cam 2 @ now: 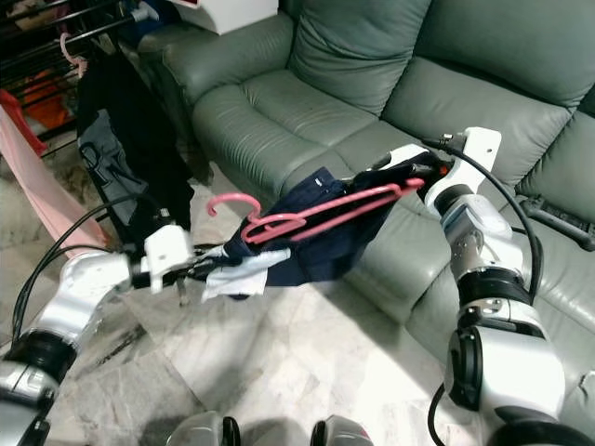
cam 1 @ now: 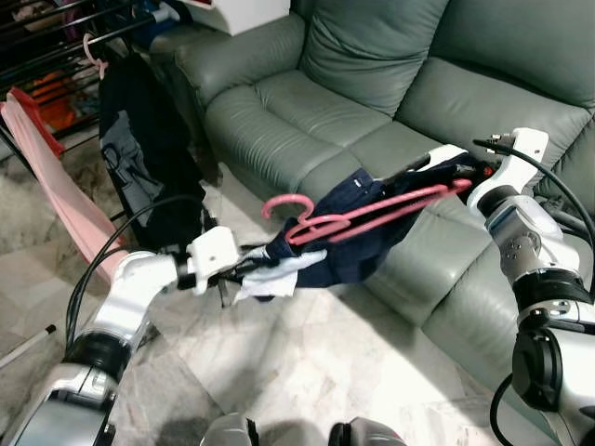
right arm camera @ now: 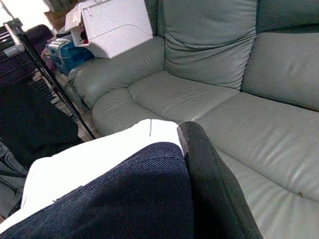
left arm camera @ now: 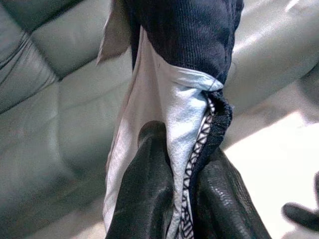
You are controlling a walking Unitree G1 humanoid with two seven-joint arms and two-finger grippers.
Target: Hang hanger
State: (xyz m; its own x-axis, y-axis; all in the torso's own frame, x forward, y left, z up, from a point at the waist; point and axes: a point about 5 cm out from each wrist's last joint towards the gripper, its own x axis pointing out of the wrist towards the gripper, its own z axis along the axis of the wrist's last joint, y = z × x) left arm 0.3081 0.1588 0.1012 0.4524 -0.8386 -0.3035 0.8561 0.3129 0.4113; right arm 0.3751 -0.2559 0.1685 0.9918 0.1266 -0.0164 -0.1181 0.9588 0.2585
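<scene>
A pink hanger carries a navy garment and is held in the air in front of the sofa, its hook pointing left. My left gripper is shut on the garment's left end, where white lining shows. In the left wrist view both black fingers pinch that lining and the navy cloth. My right gripper is shut on the garment's right end by the hanger's tip. One right finger presses against the navy cloth.
A grey-green leather sofa runs behind and to the right. A black drying rack stands at the far left, with dark clothes and a pink cloth hanging from it. A white box rests on the sofa arm. Pale marble floor lies below.
</scene>
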